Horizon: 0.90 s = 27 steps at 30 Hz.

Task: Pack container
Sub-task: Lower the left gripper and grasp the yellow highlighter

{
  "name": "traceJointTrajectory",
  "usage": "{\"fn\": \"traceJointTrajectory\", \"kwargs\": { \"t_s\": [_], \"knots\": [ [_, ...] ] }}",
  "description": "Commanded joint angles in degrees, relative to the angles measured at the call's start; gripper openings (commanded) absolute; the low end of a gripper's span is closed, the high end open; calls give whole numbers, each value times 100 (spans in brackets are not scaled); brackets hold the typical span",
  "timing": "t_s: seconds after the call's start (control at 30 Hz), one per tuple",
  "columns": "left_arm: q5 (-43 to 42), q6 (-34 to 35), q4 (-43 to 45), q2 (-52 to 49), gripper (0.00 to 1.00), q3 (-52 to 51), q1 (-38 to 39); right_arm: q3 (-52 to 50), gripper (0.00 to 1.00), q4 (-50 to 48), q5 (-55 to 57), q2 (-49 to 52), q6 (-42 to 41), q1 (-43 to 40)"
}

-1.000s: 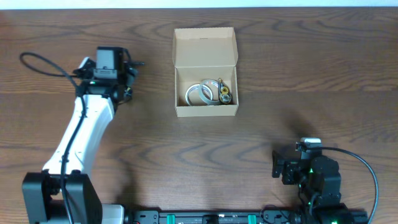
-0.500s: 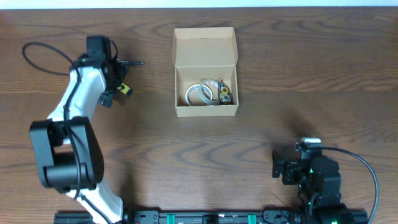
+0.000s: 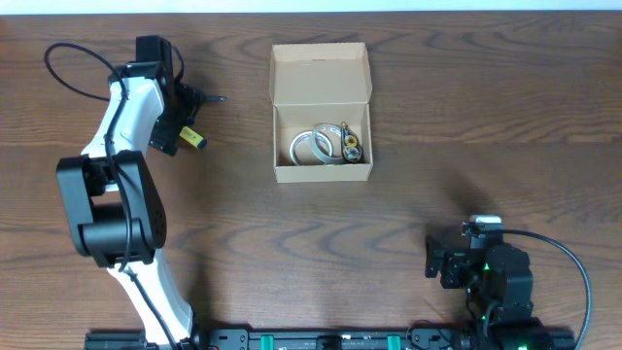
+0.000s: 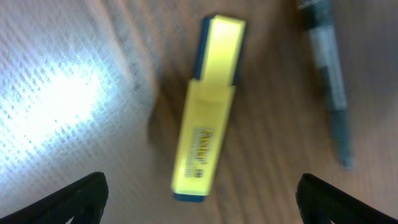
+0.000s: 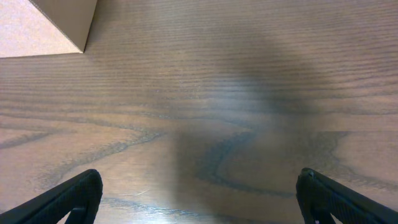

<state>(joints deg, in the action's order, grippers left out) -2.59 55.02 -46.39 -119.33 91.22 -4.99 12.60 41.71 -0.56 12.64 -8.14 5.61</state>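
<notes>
left tool [image 4: 202, 200]: mine, fingers wide apart, holding nothing; only the two dark fingertips show at the bottom corners of the left wrist view
left tool place: over the far left part of the counter [image 3: 466, 117], pointing down at the wood, well left of the box
left arm [image 3: 126, 107]: stretched from the near left corner up toward the far edge
highlighter [image 4: 208, 112]: yellow, lying flat on the counter, right between my left fingers' span and touching neither; dark print on the body, dark tip at the near end, view is blurry
pen [image 4: 328, 81]: dark grey, flat on the counter just beside the highlighter on the side toward the far edge, not touching it
container [image 3: 321, 113]: tan cardboard box near the far edge, about mid-counter, open; sits flat, square to the counter edges
lid flap [image 3: 320, 73]: folded back toward the far edge
tape rolls [image 3: 312, 148]: pale rings lying inside the container, toward its near wall
small yellow-and-black item [image 3: 351, 149]: inside the container too, just beside the rolls on the right; can't tell what it is
right tool [image 5: 202, 199]: fingers apart, empty, bare wood between them
right arm [image 3: 483, 270]: folded at the near right corner, well apart from the container; only one box corner shows at the top left of the right wrist view
glare: bright patch on the wood at the left of the left wrist view
</notes>
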Motion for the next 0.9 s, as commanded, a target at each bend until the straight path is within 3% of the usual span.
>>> {"fn": "traceJointTrajectory", "kwargs": {
  "t_s": [0.0, 0.47, 0.87],
  "knots": [
    [-94, -103, -181, -162, 98, 177, -48, 0, 99, -9, 35, -22, -57, -48],
    [-197, -105, -352, -455, 92, 197, -149, 0, 99, -9, 35, -22, -57, -48],
    [-240, -133, -468, -603, 81, 256, -146, 0, 99, -9, 35, -22, -59, -48]
  ]
}}
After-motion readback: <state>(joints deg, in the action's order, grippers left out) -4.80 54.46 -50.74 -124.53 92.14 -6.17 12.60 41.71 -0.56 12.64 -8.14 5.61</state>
